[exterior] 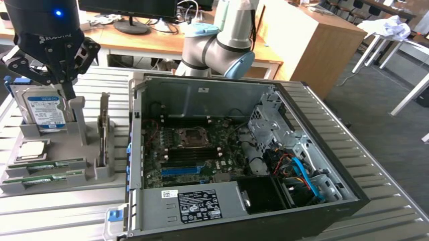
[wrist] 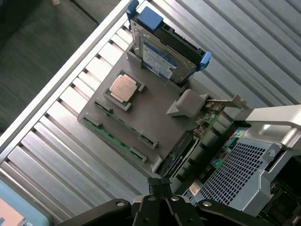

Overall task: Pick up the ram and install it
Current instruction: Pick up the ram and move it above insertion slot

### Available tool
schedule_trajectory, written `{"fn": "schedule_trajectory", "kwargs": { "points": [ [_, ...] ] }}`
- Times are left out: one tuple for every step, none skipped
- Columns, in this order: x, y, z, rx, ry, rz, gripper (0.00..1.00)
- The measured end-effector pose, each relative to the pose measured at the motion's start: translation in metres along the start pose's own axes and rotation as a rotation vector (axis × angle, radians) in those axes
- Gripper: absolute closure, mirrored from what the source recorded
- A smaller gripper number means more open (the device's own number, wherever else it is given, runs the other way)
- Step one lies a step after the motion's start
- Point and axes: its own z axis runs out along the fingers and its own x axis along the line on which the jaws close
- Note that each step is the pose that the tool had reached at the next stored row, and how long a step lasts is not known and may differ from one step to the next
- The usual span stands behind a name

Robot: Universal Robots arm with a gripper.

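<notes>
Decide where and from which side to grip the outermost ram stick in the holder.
Likely take the ram stick mid-length by its exposed upper edge, from straight above, pinching its flat faces: it stands on edge in the gray holder, ends seated in blocks.

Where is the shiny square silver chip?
On the exterior view's left, the square silver processor chip lies on the grey plastic holder tray, between the upright blue-labelled hard drive and the thin green ram sticks.

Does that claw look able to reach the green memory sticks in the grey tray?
Probably yes: the claw hangs above the tray, nothing covers the memory sticks, and the hard drive stands apart from them.
</notes>
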Motion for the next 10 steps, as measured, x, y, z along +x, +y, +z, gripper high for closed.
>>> {"fn": "schedule_trajectory", "kwargs": {
  "points": [
    [0.0, 0.0, 0.0, -0.0001, 0.0002, -0.006, 0.9],
    [0.0, 0.0, 0.0, -0.0003, 0.0005, -0.013, 0.9],
    [0.0, 0.0, 0.0, -0.0005, 0.0007, -0.019, 0.9],
    [0.0, 0.0, 0.0, -0.0006, 0.001, -0.025, 0.9],
    [0.0, 0.0, 0.0, -0.0008, 0.0013, -0.032, 0.9],
    [0.0, 0.0, 0.0, -0.0009, 0.0015, -0.038, 0.9],
    [0.0, 0.0, 0.0, -0.0011, 0.0018, -0.045, 0.9],
    [0.0, 0.0, 0.0, -0.0013, 0.0021, -0.051, 0.9],
    [0.0, 0.0, 0.0, -0.0015, 0.0023, -0.058, 0.9],
    [0.0, 0.0, 0.0, -0.0016, 0.0026, -0.064, 0.9]
  ]
}}
